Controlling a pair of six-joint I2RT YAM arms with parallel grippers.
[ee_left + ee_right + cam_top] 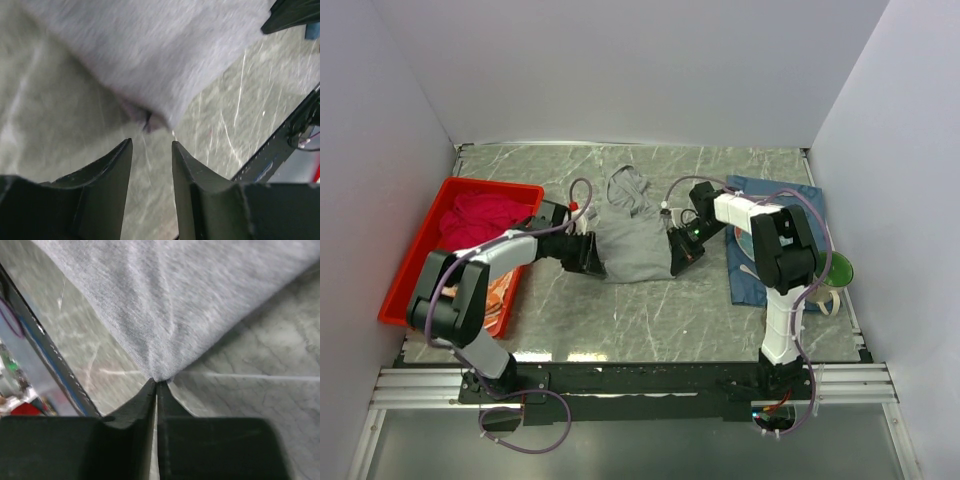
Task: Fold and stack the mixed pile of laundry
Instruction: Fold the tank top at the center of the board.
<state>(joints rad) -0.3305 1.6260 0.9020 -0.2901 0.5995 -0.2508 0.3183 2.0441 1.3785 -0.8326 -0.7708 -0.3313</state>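
The long grey garment [635, 240] lies spread on the marble table, its narrow end toward the back. My left gripper [592, 258] sits at its near-left corner. In the left wrist view that gripper [151, 145] is open, with the grey garment's corner [160, 65] just beyond the fingertips and nothing between them. My right gripper [682, 250] is at the near-right corner. The right wrist view shows this gripper [159, 382] shut on the tip of the grey garment [175, 305]. The crimson-magenta shirt [480, 215] and the orange-and-white cloth [505, 290] lie in the red tray.
The red plastic tray [402, 268] stands at the left edge of the table. A dark blue placemat [805, 200] lies at the right under the right arm, with a green cup [840, 268] at its near corner. White walls close in three sides.
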